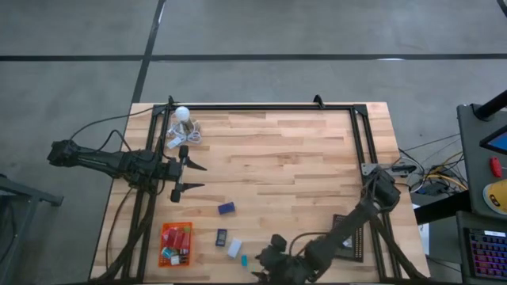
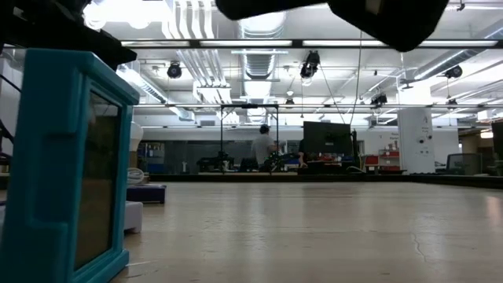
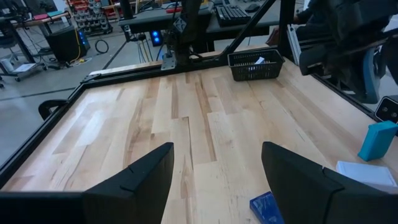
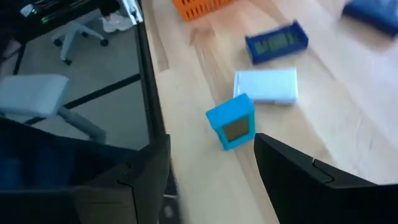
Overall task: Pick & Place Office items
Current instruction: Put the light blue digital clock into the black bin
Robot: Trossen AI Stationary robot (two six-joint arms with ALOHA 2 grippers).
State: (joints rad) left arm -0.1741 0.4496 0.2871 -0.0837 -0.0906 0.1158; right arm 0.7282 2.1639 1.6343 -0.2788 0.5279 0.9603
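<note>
Right tool (image 4: pixel 211 168), fingers spread and empty, hovers just beside the upright teal piece (image 4: pixel 231 121), apparently not touching.

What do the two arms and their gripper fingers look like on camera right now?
Both arms are dark, nearly black, jointed links with black cables trailing off the table. The left gripper has two long tapered fingers; the right gripper shows similar flat, angular matte fingers. No markings visible.

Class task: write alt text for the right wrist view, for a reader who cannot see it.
The right tool hangs open above a small teal block standing near the wooden table's edge. Beyond it lie a white piece, a navy piece and an orange tray's corner.
</note>
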